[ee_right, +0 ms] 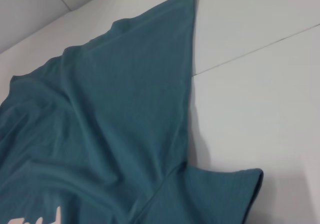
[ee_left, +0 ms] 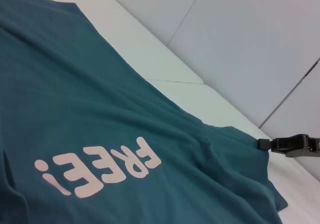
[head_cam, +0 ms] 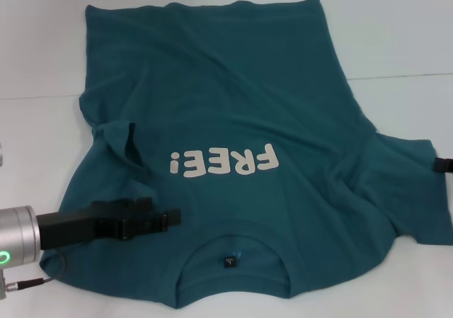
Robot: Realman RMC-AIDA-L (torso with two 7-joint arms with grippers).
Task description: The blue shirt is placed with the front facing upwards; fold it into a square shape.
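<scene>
The blue shirt (head_cam: 233, 105) lies spread front up on the white table (head_cam: 396, 35), neckline and small dark tag (head_cam: 230, 261) nearest me. Its white "FREE!" lettering (head_cam: 225, 163) reads upside down. The sleeve on my left looks tucked in with wrinkles (head_cam: 127, 141); the right sleeve (head_cam: 410, 190) lies flat and spread outward. My left gripper (head_cam: 173, 217) hovers low over the shirt's shoulder area beside the collar. My right gripper (head_cam: 444, 166) shows at the picture's edge by the right sleeve, and in the left wrist view its tip (ee_left: 262, 144) meets the sleeve's edge. The shirt (ee_right: 110, 124) covers the left part of the right wrist view.
A thin seam (head_cam: 403, 77) runs across the white tabletop behind the shirt. Bare table surrounds the shirt on the left (head_cam: 35, 120) and right (ee_right: 260, 109). The shirt's hem (head_cam: 205, 6) lies at the far side.
</scene>
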